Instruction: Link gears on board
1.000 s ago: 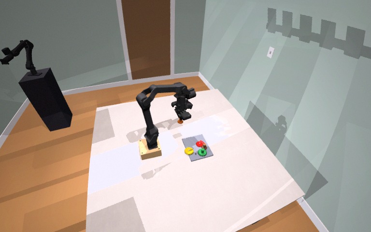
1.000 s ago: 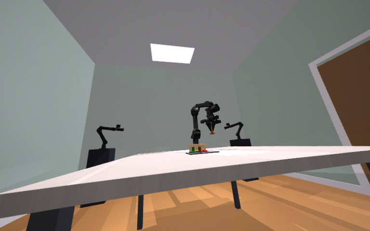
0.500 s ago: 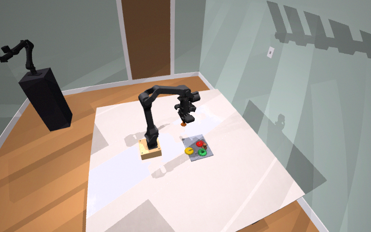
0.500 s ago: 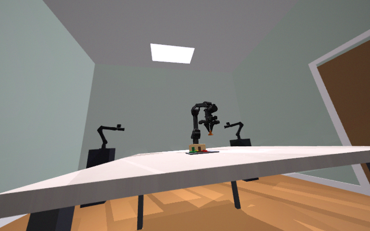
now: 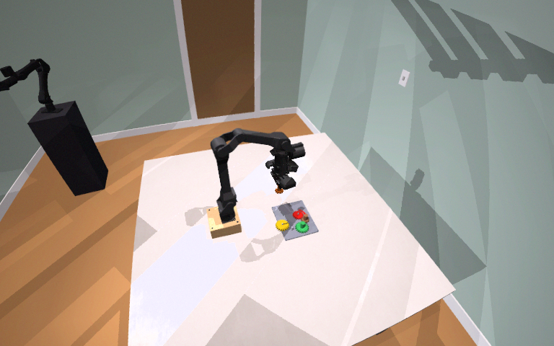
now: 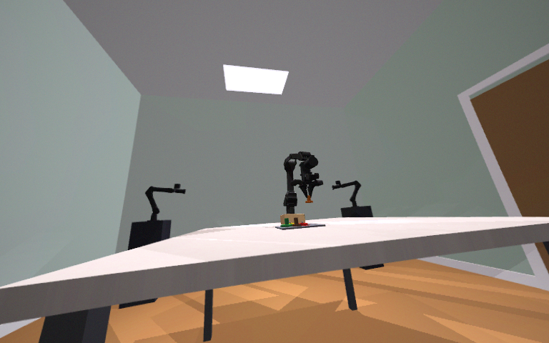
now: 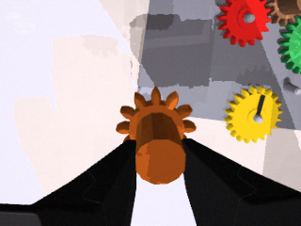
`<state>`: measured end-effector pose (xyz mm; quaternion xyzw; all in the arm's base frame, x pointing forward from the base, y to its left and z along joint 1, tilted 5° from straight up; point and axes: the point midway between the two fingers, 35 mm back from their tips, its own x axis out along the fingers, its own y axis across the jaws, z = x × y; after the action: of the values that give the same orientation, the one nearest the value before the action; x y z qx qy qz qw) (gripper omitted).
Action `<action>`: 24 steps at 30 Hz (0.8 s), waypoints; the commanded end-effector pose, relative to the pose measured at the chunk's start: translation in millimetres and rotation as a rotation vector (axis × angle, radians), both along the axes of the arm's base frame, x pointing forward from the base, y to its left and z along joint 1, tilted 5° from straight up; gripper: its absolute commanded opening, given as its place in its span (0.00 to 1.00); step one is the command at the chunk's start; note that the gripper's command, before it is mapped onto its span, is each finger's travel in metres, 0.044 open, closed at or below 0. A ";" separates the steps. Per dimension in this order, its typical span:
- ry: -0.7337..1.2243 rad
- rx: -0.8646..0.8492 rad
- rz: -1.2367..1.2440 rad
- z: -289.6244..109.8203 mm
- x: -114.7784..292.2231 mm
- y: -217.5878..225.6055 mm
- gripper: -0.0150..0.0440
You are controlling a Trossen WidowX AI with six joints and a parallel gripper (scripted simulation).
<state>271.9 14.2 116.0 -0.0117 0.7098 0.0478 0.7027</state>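
Top: the black parallel-jaw gripper (image 5: 278, 187) (image 6: 309, 196) (image 7: 158, 149) holds an orange toothed gear (image 5: 278, 190) (image 6: 309, 199) (image 7: 160, 160) above the table. Exterior: the gear hangs beneath the fingertips. Wrist: both fingers clasp its cylindrical handle, teeth projecting beyond them.

Layout of bench (image 5: 327, 264) (image 6: 242, 242) (image 7: 221, 134), seen from top view: base block (image 5: 225, 232) at left, board (image 5: 288, 236) (image 6: 319, 225) (image 7: 179, 104) at right.

On board, drive gear (image 5: 296, 214) (image 6: 303, 224) (image 7: 231, 21) behind, output gear (image 5: 280, 225) (image 6: 290, 224) (image 7: 242, 120) near left edge, one placed gear (image 5: 301, 228) (image 6: 286, 221) (image 7: 293, 47) in front, another gear (image 5: 305, 218) (image 6: 296, 221) (image 7: 288, 8) between this one and drive gear; bare peg (image 5: 291, 228) (image 7: 293, 87) between output gear and front one; in pincer (image 5: 279, 186) (image 6: 309, 195) (image 7: 158, 149), above bench, behind board, raised gear (image 5: 278, 190) (image 6: 309, 200) (image 7: 160, 161).
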 end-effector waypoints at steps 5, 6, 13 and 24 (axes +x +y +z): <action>0.001 -0.004 0.009 -8.8 5.6 -17.6 0.25; 0.001 -0.004 0.010 -9.8 6.2 -19.7 0.25; -0.001 -0.004 0.012 -16.7 10.2 -34.8 0.25; -0.001 -0.005 0.022 -27.0 13.1 -59.0 0.25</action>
<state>284.8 -37.1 92.6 -0.0183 0.7083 0.0528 0.7037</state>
